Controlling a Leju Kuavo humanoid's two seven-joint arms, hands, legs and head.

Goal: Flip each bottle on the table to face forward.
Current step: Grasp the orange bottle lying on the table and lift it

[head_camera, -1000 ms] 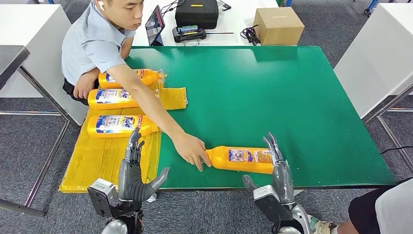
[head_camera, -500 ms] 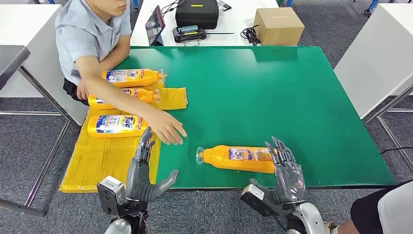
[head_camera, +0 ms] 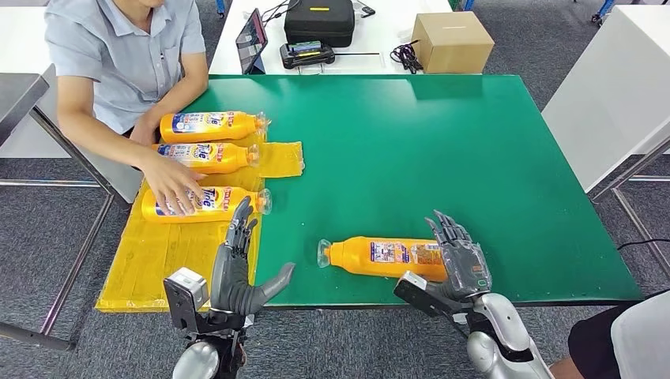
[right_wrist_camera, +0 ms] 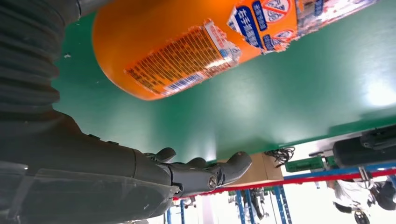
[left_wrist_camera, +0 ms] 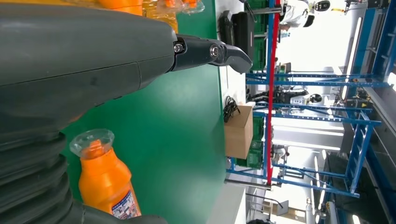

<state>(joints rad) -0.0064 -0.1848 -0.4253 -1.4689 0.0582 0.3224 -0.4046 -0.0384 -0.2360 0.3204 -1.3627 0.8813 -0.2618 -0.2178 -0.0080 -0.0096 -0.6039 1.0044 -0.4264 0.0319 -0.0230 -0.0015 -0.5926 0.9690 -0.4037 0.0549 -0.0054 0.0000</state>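
An orange bottle (head_camera: 379,257) lies on its side near the front edge of the green table (head_camera: 442,150), with its clear cap (head_camera: 324,253) pointing left and its small-print back label up. In the right wrist view the same bottle (right_wrist_camera: 187,51) shows that label. My right hand (head_camera: 462,264) hangs just at the bottle's base end, fingers spread and holding nothing; the wrist view shows my right hand (right_wrist_camera: 93,172) apart from the bottle. My left hand (head_camera: 237,268) stands open at the front edge, left of the cap. The bottle (left_wrist_camera: 105,182) appears beside my left hand (left_wrist_camera: 93,70).
Three orange bottles (head_camera: 209,125), (head_camera: 207,156), (head_camera: 201,201) lie label-up on a yellow mat (head_camera: 158,260) at the table's left. A seated person's hand (head_camera: 170,189) rests on the nearest one. A cardboard box (head_camera: 452,39) and black cases (head_camera: 319,22) sit on the white table behind.
The person's arm let go of the lone bottle and drew back to the bottles on the mat. My right hand shifted closer to the bottle's base; my left hand edged right.
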